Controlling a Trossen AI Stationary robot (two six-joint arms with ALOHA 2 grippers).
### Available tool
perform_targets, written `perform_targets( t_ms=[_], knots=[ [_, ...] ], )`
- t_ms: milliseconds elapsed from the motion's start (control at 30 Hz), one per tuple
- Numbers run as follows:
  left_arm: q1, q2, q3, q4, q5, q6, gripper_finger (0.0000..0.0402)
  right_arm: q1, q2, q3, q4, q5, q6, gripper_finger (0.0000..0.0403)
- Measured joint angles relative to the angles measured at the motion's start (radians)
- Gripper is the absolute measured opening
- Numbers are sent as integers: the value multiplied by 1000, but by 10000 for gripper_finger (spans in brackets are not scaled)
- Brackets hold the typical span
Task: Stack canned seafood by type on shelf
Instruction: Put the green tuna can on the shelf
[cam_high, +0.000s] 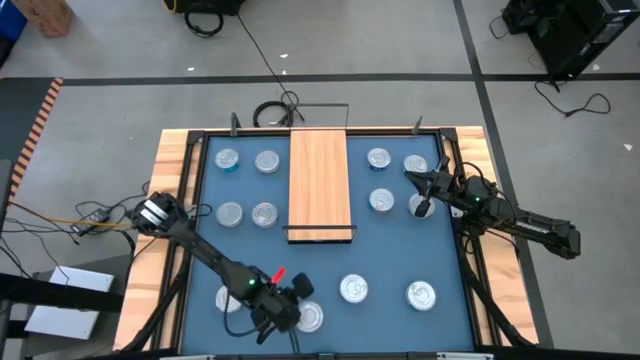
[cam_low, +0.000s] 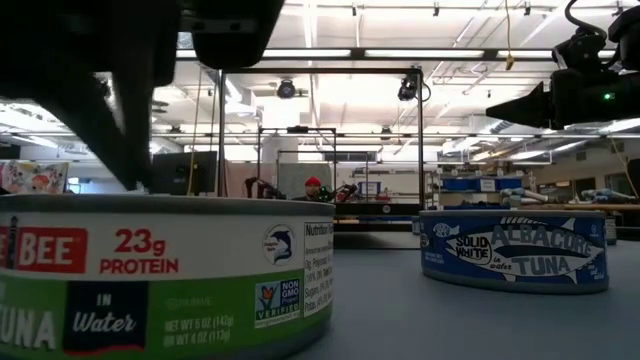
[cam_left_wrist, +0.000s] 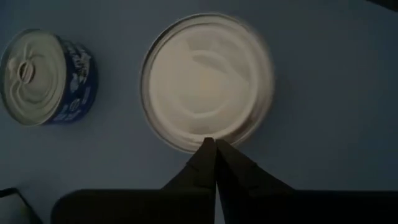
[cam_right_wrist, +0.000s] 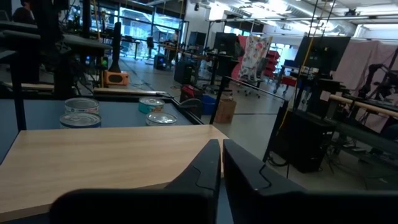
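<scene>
A: Hovering low near the tabletop (cam_high: 330, 265) front edge, well forward of the shelf (cam_high: 320, 180): left gripper (cam_high: 283, 315). Fingers pressed together in its wrist view, clenched on nothing, tips over the rim of a silver-topped tuna tin (cam_left_wrist: 208, 81).

B: Which tin is that from above?

A: Looks like the one just beside the gripper, forward and a little left of the shelf (cam_high: 310, 317). A blue-sided tin (cam_left_wrist: 46, 78) lies near it, apart. The low view shows a green-labelled tuna tin (cam_low: 165, 275) up close and an albacore tin (cam_low: 515, 248) further off.

B: Right arm?

A: Right gripper (cam_high: 412, 177) sits to the right of the shelf, among the tins there, nosed toward the board. Fingers closed, nothing between them.

B: Shelf status?

A: Bare wood, no tin on it. Other tins lie scattered on the tabletop on both sides and forward of it. Stacking not started, by my reckoning.

B: Handling notes?

A: Judgement only: rigid metal, dense for its size, won't crush. Smooth wall and glossy lid likely slippery, so the closed tips get no purchase on the lid. Jaws would need to open, straddle the tin, and pinch across the side wall, centred so it doesn't tilt. Sort by label colour before stacking.
</scene>
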Motion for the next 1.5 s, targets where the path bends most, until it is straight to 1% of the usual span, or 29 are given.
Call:
perform_targets(
  t_ms=[100,167,300,467,600,667,800,933,1100,1267,1400,1500],
  knots=[
    [15,0,0,8,-2,-9,10,0,0,0,0,0,0,27],
    [29,0,0,42,1,-31,10,0,0,0,0,0,0,28],
    [58,0,0,94,76,-62,10,0,0,0,0,0,0,31],
    [76,0,0,100,127,-63,4,0,0,0,0,0,0,31],
    [83,39,0,95,176,-72,3,0,0,0,0,0,0,28],
    [84,50,4,105,182,-73,3,0,0,0,0,0,0,28],
    [87,51,3,99,151,-81,2,0,0,0,0,0,0,30],
    [89,39,4,29,114,-134,2,0,0,0,0,0,0,28],
    [87,31,5,-77,22,-203,1,0,0,0,7,0,0,27],
    [88,9,3,-170,-37,-282,1,0,0,0,16,0,0,32],
    [88,-14,-1,-260,-58,-340,1,0,0,0,23,0,0,31],
    [82,-15,0,-295,-61,-375,0,0,0,0,23,0,0,29]
  ],
)
